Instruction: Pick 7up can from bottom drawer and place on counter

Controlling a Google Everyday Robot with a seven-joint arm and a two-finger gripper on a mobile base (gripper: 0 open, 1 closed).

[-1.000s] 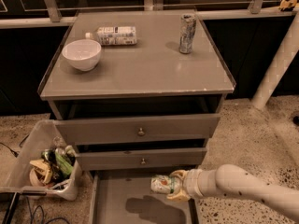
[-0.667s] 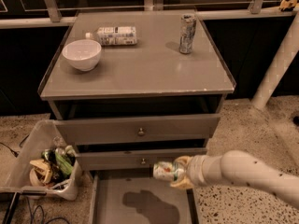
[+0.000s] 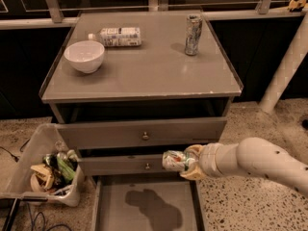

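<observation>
The 7up can (image 3: 174, 160), green and white and dented, lies sideways in my gripper (image 3: 185, 162), which is shut on it. The gripper holds the can in front of the middle drawer, above the open bottom drawer (image 3: 144, 206). The drawer's grey floor shows only the shadow of the arm and can. The counter (image 3: 144, 66) is the grey cabinet top above, well higher than the can. My white arm (image 3: 255, 162) comes in from the right.
On the counter stand a white bowl (image 3: 84, 56) at the left, a white-labelled plastic bottle (image 3: 118, 36) lying at the back, and a tall slim silver can (image 3: 193, 34) at the back right. A bin of rubbish (image 3: 48, 170) sits on the floor at the left. A white post (image 3: 286, 66) leans at the right.
My gripper has lifted the can up out of the bottom drawer, from low over its floor to the height of the middle drawer front. The camera has not moved.
</observation>
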